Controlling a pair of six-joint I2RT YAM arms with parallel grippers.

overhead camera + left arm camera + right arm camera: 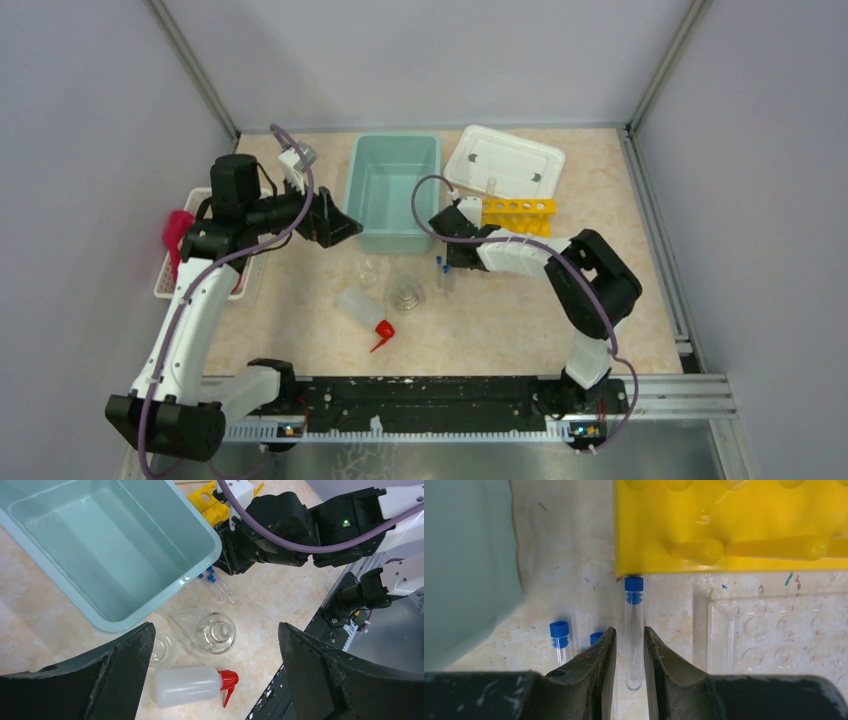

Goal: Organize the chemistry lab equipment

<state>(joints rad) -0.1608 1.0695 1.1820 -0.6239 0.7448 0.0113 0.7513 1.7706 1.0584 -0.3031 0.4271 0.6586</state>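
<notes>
My right gripper (629, 630) is part open around a clear blue-capped tube (634, 610), its cap against the edge of the yellow holed rack (724, 525). In the top view the right gripper (450, 238) sits beside the rack (517, 213). Two more tubes (559, 632) lie on the table left of it. My left gripper (214, 626) is wide open and empty, high above the glass flask (216, 632), a beaker (162, 650) and the squeeze bottle (187, 685), which lies on its side with its red spout. In the top view the left gripper (345, 228) hovers by the bin.
A teal bin (393, 190) stands at the back centre, with a white tray (505, 160) to its right. A white slatted basket (165, 280) with a pink cloth (178, 235) sits at the far left. A clear well plate (774, 630) lies beside the rack.
</notes>
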